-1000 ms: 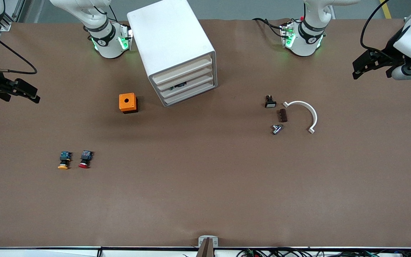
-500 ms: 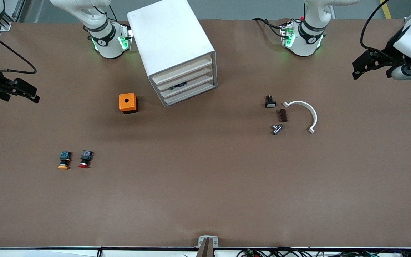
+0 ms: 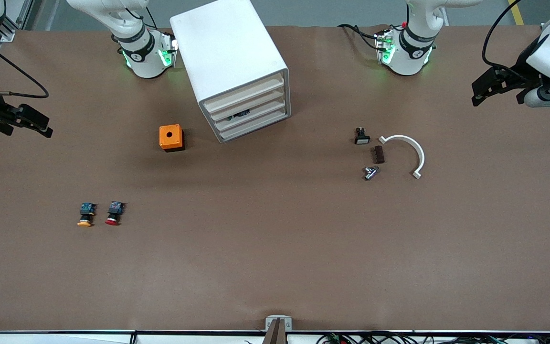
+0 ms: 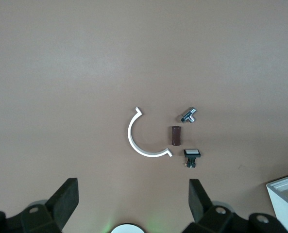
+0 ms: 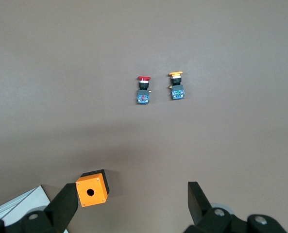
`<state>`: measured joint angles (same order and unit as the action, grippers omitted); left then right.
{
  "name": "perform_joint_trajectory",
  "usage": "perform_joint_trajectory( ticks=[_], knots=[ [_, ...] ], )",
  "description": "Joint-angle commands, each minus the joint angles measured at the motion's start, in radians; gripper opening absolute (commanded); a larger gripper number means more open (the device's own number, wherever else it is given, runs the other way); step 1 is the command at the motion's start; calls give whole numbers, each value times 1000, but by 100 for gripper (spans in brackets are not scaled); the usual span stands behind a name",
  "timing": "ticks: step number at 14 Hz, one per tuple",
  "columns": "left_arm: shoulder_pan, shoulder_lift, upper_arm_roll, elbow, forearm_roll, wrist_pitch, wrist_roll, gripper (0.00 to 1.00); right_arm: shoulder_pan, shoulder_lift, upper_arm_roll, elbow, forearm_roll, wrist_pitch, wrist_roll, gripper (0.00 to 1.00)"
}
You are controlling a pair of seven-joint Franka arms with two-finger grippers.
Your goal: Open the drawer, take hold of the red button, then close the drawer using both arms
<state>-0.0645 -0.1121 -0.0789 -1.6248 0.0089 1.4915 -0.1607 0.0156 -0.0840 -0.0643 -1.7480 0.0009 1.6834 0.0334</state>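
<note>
- Both arms wait, raised at their own ends of the worktop [image 3: 275, 267], forearms reaching in from the edges.
- The left hand [image 3: 487, 91] hangs high over the worktop at the left arm's end, fingers [image 4: 66, 199] spread wide, nothing between them.
- The right hand [image 3: 34, 125] hovers over the right arm's end of the worktop, fingers [image 5: 198, 199] spread too, and empty.
- The button [image 3: 113, 213] with the red cap lies on its side on the worktop toward the right arm's end, just beside its yellow-capped twin [image 3: 85, 214], the two apart.
- The orange box [image 3: 171, 137] sits farther from the front camera than the button, near the white drawer cabinet [image 3: 229, 62].
- All the cabinet's drawers look pushed in.
- Toward the left arm's end lie a white curved piece [image 3: 413, 142], a brown block [image 3: 378, 154], a small black switch [image 3: 361, 136] and a metal fitting [image 3: 370, 172], clustered close together.
</note>
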Motion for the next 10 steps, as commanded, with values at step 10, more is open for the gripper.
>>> perform_joint_trajectory(
  ticks=[10],
  knots=[
    [5, 22, -1, 23, -10, -14, 4, 100, -5, -19, 8, 41, 8, -39, 11, 100]
  ],
)
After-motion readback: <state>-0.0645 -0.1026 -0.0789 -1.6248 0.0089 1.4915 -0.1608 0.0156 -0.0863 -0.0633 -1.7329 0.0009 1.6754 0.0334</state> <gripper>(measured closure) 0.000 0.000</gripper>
